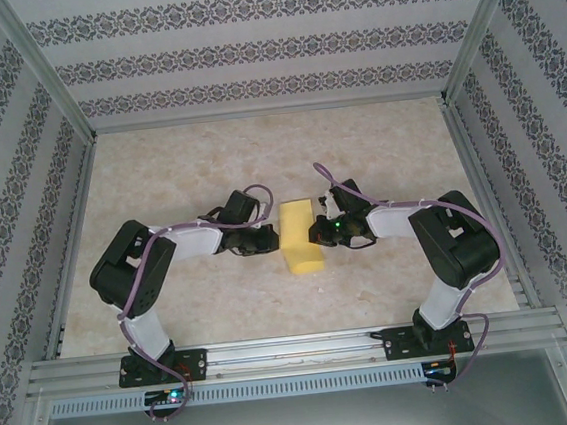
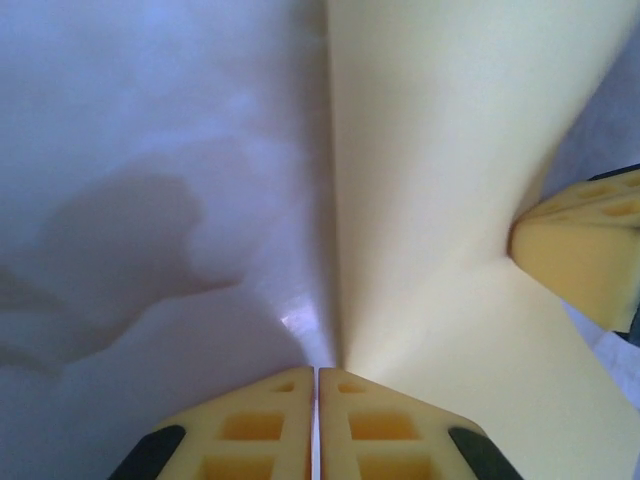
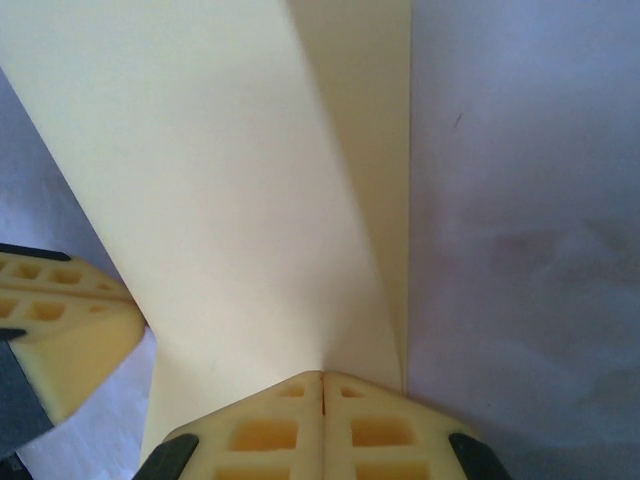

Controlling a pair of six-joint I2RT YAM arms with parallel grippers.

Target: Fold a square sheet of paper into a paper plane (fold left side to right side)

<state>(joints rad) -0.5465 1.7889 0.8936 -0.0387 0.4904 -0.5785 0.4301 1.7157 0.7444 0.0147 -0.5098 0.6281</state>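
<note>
Square sheet of paper (image 1: 301, 236) on beige marbled table (image 1: 209, 169), patterned wallpaper walls (image 1: 248, 55)

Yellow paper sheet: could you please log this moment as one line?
thin yellow paper sheet: folded rectangle | left tool: closing at left edge | right tool: shut on right edge

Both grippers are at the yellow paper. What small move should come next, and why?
Probably the left gripper should move right onto the sheet of paper. Both grippers are at the sheet from opposite sides, the left one still closing, the right one anchoring the far edge, so the fold seems ready to begin.
</note>
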